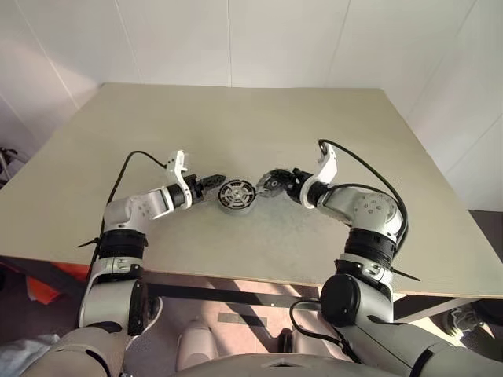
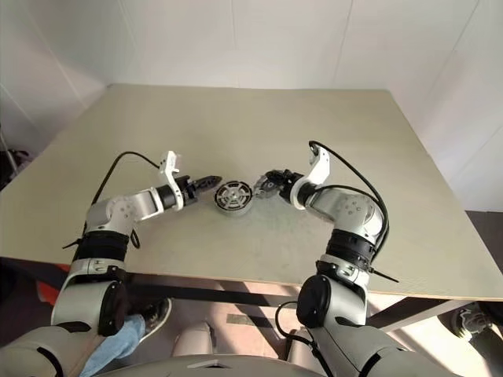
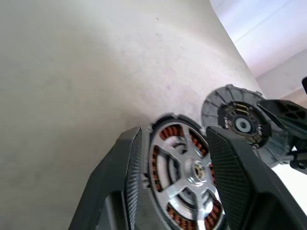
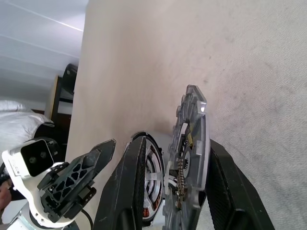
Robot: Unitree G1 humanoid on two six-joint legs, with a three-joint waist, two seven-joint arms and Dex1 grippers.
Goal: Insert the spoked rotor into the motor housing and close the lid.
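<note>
Bench (image 1: 236, 118): carries the motor housing near its middle, between both arms.
Motor housing (image 1: 236, 195): sits flat; copper coils show around a spoked part already seated inside, so insertion looks done.
Lid (image 4: 192, 153): not yet on; held on edge just beside the housing.
Right pincer (image 4: 175, 177): clamped across the lid.
Left pincer (image 3: 175, 163): fingers apart, apparently empty, with the housing just ahead.
Remaining: lay the lid over the housing and seat it.

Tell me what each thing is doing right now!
motor housing: lying flat, uncovered.
spoked rotor: seated inside the motor housing.
lid: off, held on edge.
left pincer: open, at the motor housing.
right pincer: shut on the lid.
</note>
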